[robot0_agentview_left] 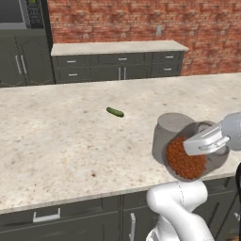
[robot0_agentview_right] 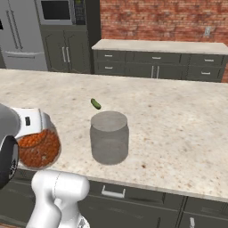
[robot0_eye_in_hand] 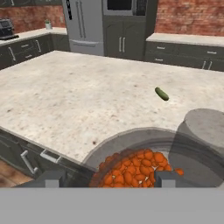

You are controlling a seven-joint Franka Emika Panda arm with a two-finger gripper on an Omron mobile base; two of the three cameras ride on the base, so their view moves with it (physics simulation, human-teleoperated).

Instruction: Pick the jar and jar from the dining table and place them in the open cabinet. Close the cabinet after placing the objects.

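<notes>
My gripper (robot0_agentview_left: 203, 143) is shut on the clear jar (robot0_agentview_left: 187, 162) of orange-red grains, which is tilted and raised at the near edge of the dining table (robot0_agentview_left: 56, 141). In the hand view this jar (robot0_eye_in_hand: 131, 168) sits between the two fingertips (robot0_eye_in_hand: 168, 178). The grey frosted jar (robot0_agentview_left: 168, 128) stands upright on the table just behind it; from the right base it (robot0_agentview_right: 109, 138) is right of the held jar (robot0_agentview_right: 39, 150). The open cabinet is out of view.
A small green pickle (robot0_agentview_left: 115, 112) lies on the table beyond the jars. A back counter with dark drawers (robot0_agentview_left: 117, 66) runs along the brick wall. Tall dark cabinets and a microwave (robot0_agentview_right: 60, 11) stand at the far left, beside a fridge (robot0_agentview_right: 18, 31).
</notes>
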